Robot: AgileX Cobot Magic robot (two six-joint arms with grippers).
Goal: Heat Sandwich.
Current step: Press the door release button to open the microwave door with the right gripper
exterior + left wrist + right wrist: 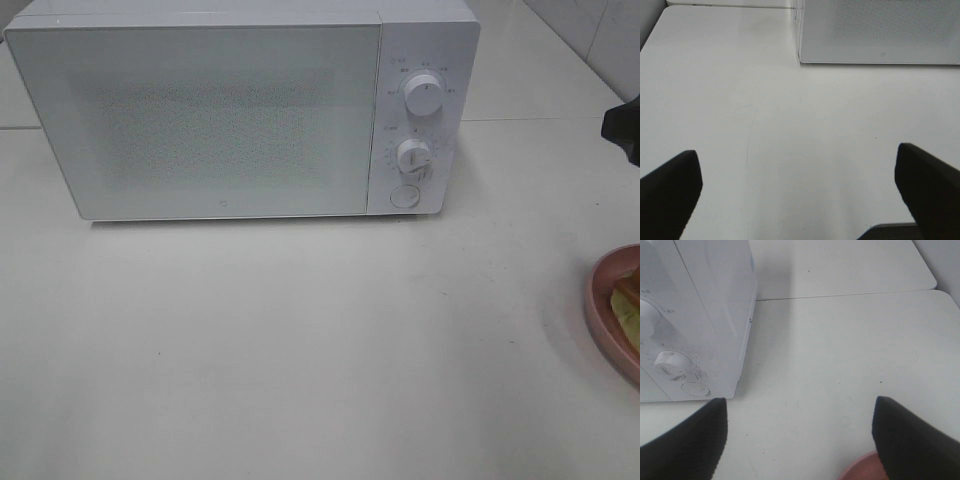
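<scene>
The brown-bread sandwich with green lettuce (628,312) sits on its round pink plate (597,295) at 4 o'clock on the white table (300,350), right by my right jaws and well away from my left jaws, both pairs gaping wide and empty, so I'd go right-armed.

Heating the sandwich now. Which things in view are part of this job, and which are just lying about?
Part of the job:
sandwich, only its edge in frame
pink plate under it
microwave, door shut
left gripper and right gripper, both open

Not part of it, only backdrop:
white table
tiled wall
</scene>
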